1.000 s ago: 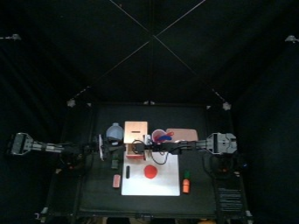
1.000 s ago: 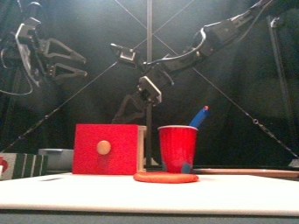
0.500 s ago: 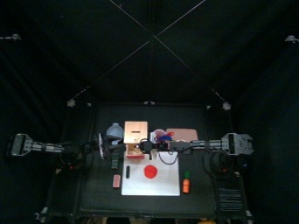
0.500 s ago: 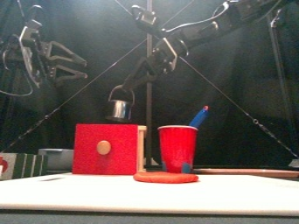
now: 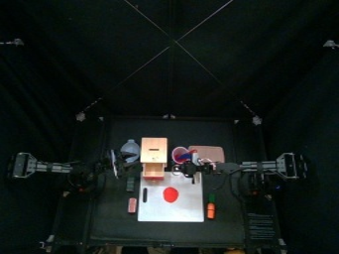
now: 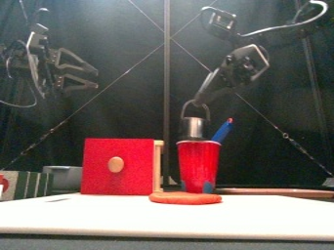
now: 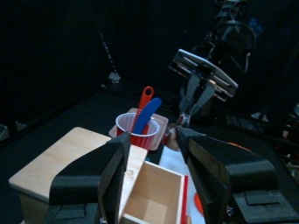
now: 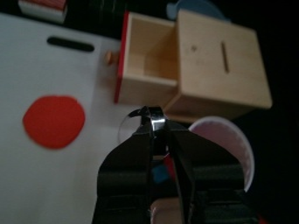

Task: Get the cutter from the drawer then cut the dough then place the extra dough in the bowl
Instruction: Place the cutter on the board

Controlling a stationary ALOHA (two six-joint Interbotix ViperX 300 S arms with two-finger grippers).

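My right gripper [image 6: 217, 86] is shut on the wire handle of the round metal cutter [image 6: 194, 127], which hangs just above the red cup [image 6: 198, 164] with its blue and red toy knives. In the right wrist view the cutter [image 8: 140, 116] sits at the jaw tips [image 8: 149, 133], over the board's edge beside the wooden box [image 8: 198, 61], whose drawer stands pulled out. A flat red dough disc [image 5: 169, 195] lies on the white cutting board [image 5: 199, 189]. My left gripper [image 7: 156, 147] hangs open at the left, beside the box [image 5: 157, 154]. The blue-grey bowl [image 5: 129, 149] stands left of the box.
A pink tray [image 5: 208, 153] lies right of the cup, at the back. Small toy pieces lie at the board's left edge [image 5: 133, 204] and right edge [image 5: 209, 209]. The red drawer front [image 6: 120, 166] faces the table's front.
My right gripper has carried the cutter to the right, from above the wooden box to just above the red cup. The left arm has stayed put.
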